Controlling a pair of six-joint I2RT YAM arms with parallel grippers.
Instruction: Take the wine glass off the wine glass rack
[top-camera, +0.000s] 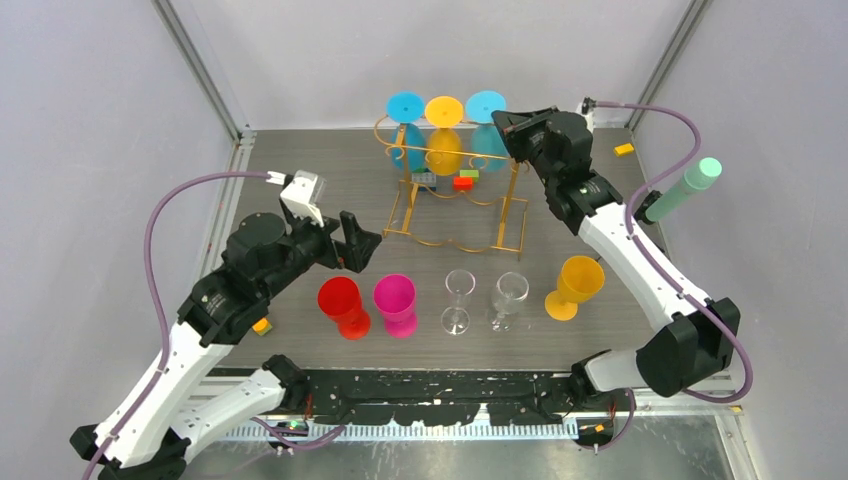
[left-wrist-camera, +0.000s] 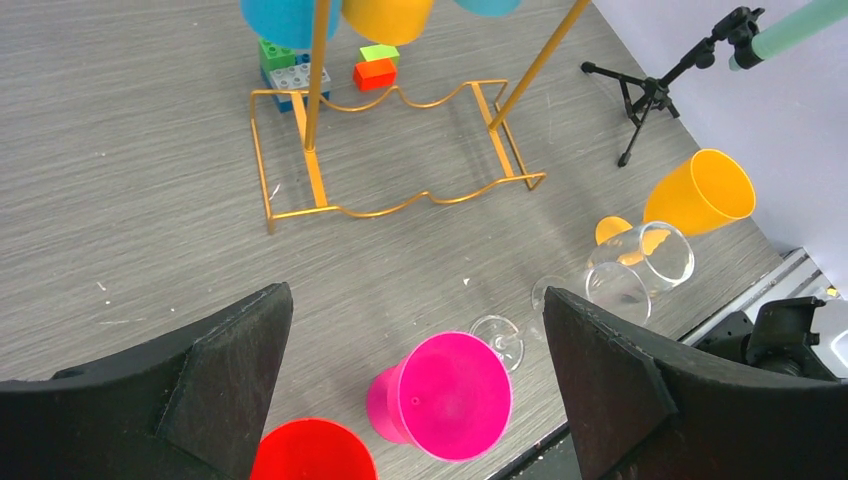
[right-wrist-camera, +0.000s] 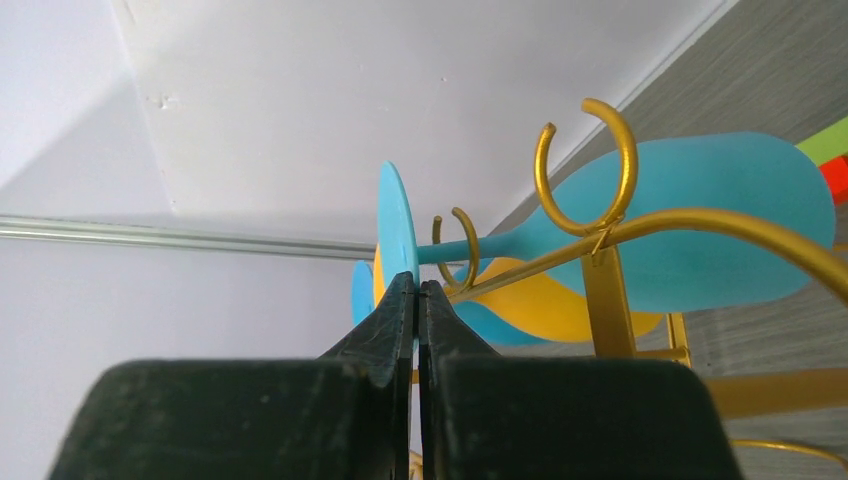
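Grey woodgrain table (top-camera: 330, 180) carries the gold rack (right-wrist-camera: 605, 290) at upper centre of the top view. At its right end a blue glass (right-wrist-camera: 700, 220) hangs upside down, its foot pinched by the right gripper (right-wrist-camera: 418, 288). The left gripper (left-wrist-camera: 416, 292) hangs spread at centre-left.

The grey wood-grain tabletop (top-camera: 330, 190) carries a gold wire rack (left-wrist-camera: 317, 100) toward its far middle, with a cluster of toy blocks (top-camera: 462, 181) just behind the rack's base. Along the near edge stand, left to right, a red glass (top-camera: 342, 304), a pink glass (top-camera: 396, 302), two clear glasses (top-camera: 458, 298) (top-camera: 508, 298) and a yellow glass (top-camera: 574, 285). A small orange block (top-camera: 623, 149) lies at the far right, and a small black tripod (left-wrist-camera: 640, 95) stands at the right edge.
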